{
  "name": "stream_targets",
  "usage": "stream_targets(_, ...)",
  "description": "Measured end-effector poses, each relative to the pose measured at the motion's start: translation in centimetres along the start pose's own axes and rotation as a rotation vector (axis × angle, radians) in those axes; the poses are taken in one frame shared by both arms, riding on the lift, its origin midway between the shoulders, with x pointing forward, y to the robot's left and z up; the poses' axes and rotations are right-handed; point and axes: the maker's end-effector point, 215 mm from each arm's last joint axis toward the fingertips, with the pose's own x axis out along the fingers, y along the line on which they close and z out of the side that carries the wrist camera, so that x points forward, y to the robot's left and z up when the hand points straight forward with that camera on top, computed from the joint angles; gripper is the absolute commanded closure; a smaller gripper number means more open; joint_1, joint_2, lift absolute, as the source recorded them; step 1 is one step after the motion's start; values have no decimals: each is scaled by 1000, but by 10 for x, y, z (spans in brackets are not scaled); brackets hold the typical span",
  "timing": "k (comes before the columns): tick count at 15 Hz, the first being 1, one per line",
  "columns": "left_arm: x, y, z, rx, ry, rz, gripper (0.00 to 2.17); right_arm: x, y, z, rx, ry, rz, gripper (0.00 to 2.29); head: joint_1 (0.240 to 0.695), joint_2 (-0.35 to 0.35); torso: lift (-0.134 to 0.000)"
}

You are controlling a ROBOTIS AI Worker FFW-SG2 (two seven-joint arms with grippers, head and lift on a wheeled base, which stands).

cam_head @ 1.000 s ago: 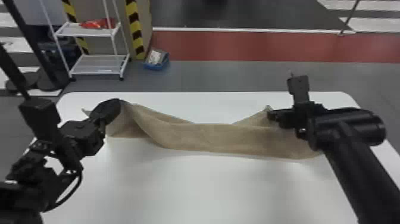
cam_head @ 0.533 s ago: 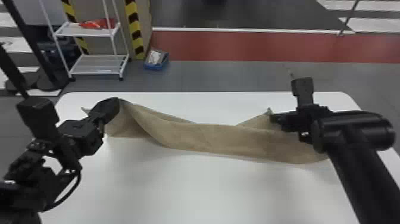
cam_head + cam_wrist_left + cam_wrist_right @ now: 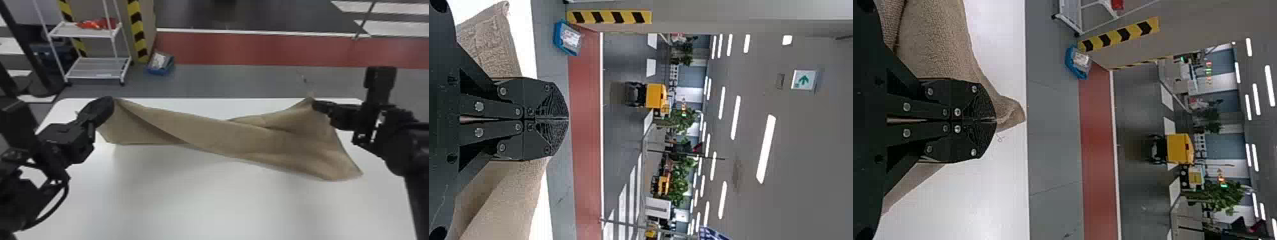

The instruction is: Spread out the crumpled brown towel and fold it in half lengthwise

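Left wrist view: grn-arrow sign (image 3: pixel 803 80), bkgd

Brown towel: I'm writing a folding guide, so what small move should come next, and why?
I'd likely ease the right gripper slightly outward, away from the left gripper. Both are shut on the towel, yet its far edge sags between them and the middle is bunched into a narrow band, so tension should help.

Had a white table (image 3: pixel 223 207) in front, with grey floor (image 3: pixel 239 81) beyond and a red band (image 3: pixel 271 49) edged in white. Held a white rack (image 3: pixel 95 76) at left, near yellow-and-black striping (image 3: pixel 138 25) and a blue bin (image 3: pixel 159 71). Glowed overhead with strip lights (image 3: pixel 766 148), above plants (image 3: pixel 681 121) and a yellow vehicle (image 3: pixel 656 96).
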Motion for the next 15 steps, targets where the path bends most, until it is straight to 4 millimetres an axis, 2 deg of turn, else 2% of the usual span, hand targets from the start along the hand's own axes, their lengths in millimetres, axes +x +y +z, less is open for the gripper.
stream_targets(4, -19, 0, 27, -6, -40, -11, 1899, -53, -42, 52, 67, -127, -19, 1301, 628, -104, -124)
stream_targets(6, -32, -2, 34, -10, -43, -20, 1899, -81, -62, 74, 100, -184, -21, 1301, 615, -125, -124)
stream_targets(8, -42, -4, 39, -4, -39, -22, 1899, -105, -77, 85, 124, -210, -22, 1301, 603, -157, -124)
stream_targets(10, -51, -9, 39, -1, -14, -31, 1899, -123, -84, 84, 141, -205, -14, 1301, 606, -171, -124)
stream_targets(12, -52, -12, 40, -4, -7, -34, 1899, -125, -81, 77, 122, -180, -17, 1301, 616, -177, -124)
stream_targets(15, -32, -5, 39, -18, -14, -30, 1899, -93, -64, 69, 101, -140, -9, 1301, 614, -151, -124)
